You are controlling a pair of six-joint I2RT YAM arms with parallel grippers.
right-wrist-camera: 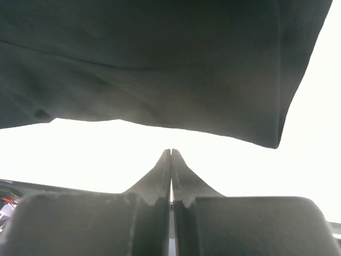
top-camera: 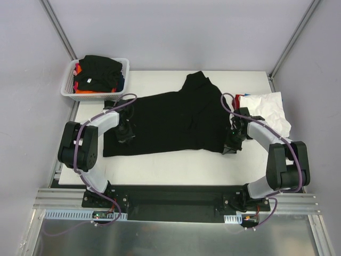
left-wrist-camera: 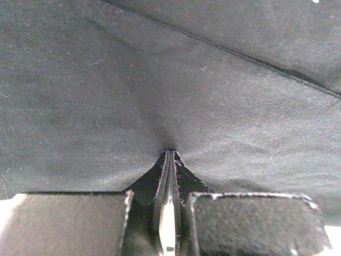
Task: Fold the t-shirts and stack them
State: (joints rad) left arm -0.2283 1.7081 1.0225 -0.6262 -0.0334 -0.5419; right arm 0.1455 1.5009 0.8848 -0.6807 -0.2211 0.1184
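A large black t-shirt [top-camera: 170, 120] lies spread across the middle of the white table [top-camera: 176, 168]. My left gripper [top-camera: 126, 133] is shut over the shirt's left part. In the left wrist view its tips [left-wrist-camera: 171, 153] press into the black cloth [left-wrist-camera: 170, 80], which dimples there, and no fold shows between the jaws. My right gripper [top-camera: 233, 143] is shut and empty at the shirt's near right corner. In the right wrist view its tips [right-wrist-camera: 171, 151] sit over bare table just short of the black hem [right-wrist-camera: 160, 64]. A white t-shirt [top-camera: 269, 109] lies at the right.
A white mesh basket [top-camera: 66, 88] stands at the far left corner, holding a black shirt [top-camera: 98, 69] on top of orange cloth [top-camera: 85, 92]. A bit of red and blue cloth [top-camera: 241, 97] peeks out beside the white shirt. Grey walls enclose the table.
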